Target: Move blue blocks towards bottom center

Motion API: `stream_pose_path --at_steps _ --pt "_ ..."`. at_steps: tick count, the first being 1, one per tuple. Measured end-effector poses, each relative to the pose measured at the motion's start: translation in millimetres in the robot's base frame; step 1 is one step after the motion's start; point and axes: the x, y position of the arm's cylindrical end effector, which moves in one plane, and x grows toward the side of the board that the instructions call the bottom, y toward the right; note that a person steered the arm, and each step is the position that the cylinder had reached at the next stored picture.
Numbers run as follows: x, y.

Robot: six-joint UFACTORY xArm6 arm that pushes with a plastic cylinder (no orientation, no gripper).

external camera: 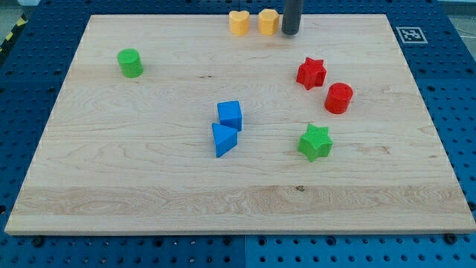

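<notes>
A blue cube (230, 115) sits near the middle of the wooden board (149, 193). A blue triangular block (224, 139) lies just below it, touching it. My tip (290, 33) is at the view's top, right of centre, just right of a yellow hexagonal block (268, 21). The tip is far above and to the right of both blue blocks.
A yellow heart block (239, 23) is left of the yellow hexagon. A green cylinder (130, 63) is at upper left. A red star (311, 73) and red cylinder (338, 98) are at right, with a green star (315, 142) below them.
</notes>
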Motion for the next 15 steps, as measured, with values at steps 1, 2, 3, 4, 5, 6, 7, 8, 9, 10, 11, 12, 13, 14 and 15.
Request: stream_pose_path --at_steps 1,2,3,4,5,6,7,8,9,10,11,12,13,14,15 --pt "-8 25" --pt "-28 7" --pt "-28 -19" --pt "-28 -28" --pt "-28 -36" --pt "-25 -30" --pt "-7 -12" --pt "9 -12" --pt "27 -12" --pt "30 -12" --pt "36 -14" --pt "57 -25" --pt "72 -34" --pt "81 -47" --pt "82 -55"
